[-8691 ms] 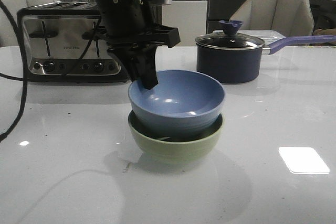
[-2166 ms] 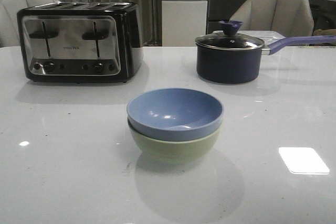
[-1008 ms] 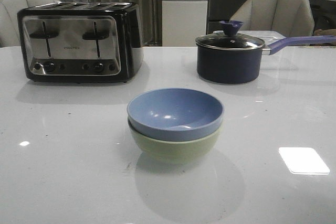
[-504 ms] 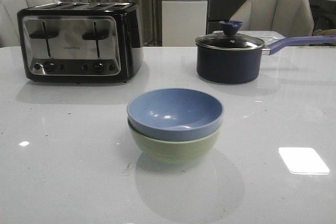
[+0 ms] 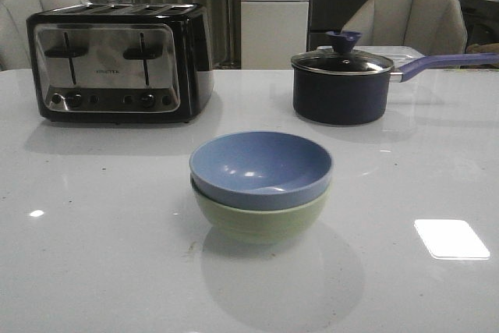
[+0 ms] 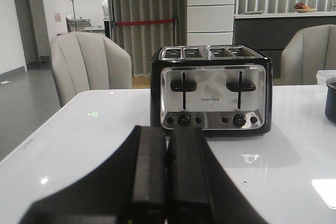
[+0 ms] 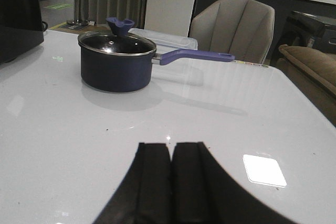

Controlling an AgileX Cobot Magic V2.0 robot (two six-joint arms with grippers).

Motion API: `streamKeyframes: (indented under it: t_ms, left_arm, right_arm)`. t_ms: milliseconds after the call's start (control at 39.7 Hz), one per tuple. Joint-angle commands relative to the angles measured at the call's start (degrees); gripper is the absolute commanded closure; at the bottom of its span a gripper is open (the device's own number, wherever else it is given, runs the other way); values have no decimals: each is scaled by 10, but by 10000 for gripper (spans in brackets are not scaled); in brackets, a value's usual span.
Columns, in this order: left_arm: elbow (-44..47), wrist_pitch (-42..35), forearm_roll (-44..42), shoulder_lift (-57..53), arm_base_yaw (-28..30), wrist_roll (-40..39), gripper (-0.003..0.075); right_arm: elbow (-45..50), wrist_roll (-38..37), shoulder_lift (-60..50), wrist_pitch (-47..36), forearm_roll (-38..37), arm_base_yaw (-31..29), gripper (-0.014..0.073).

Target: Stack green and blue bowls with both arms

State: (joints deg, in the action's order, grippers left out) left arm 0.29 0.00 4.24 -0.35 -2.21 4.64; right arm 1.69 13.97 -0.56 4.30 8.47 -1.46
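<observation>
The pale blue bowl (image 5: pixel 261 168) sits nested inside the pale green bowl (image 5: pixel 257 221) at the middle of the white table, in the front view. Neither arm shows in the front view. My left gripper (image 6: pixel 167 129) is shut and empty, low over the table and facing the toaster. My right gripper (image 7: pixel 171 145) is shut and empty, low over the table and facing the saucepan. The bowls do not show in either wrist view.
A black and chrome toaster (image 5: pixel 117 61) stands at the back left, also in the left wrist view (image 6: pixel 211 90). A dark navy saucepan (image 5: pixel 341 85) with glass lid and long handle stands at the back right, also in the right wrist view (image 7: pixel 116 60). Chairs stand beyond the table.
8.7 s ago the left arm held the blue bowl tilted in the green bowl. It has since let go and withdrawn; the blue bowl sits level. Nothing on the table has moved in the last second.
</observation>
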Motion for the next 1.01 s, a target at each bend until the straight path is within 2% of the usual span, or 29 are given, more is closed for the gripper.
streamKeyframes:
  t_ms: [0,126,982]
  left_arm:
    - [3,-53,1,-9,-5,1,621]
    - [3,-53,1,-9,-5,1,621]
    - [3,-53,1,-9,-5,1,621]
  right_arm:
    - [-3,-60,-11,-69,-36,-3,566]
    - [-3,-158,-11,-83,-109,-3,566]
    - [-3,-159,-11,-78,-105,-3,566]
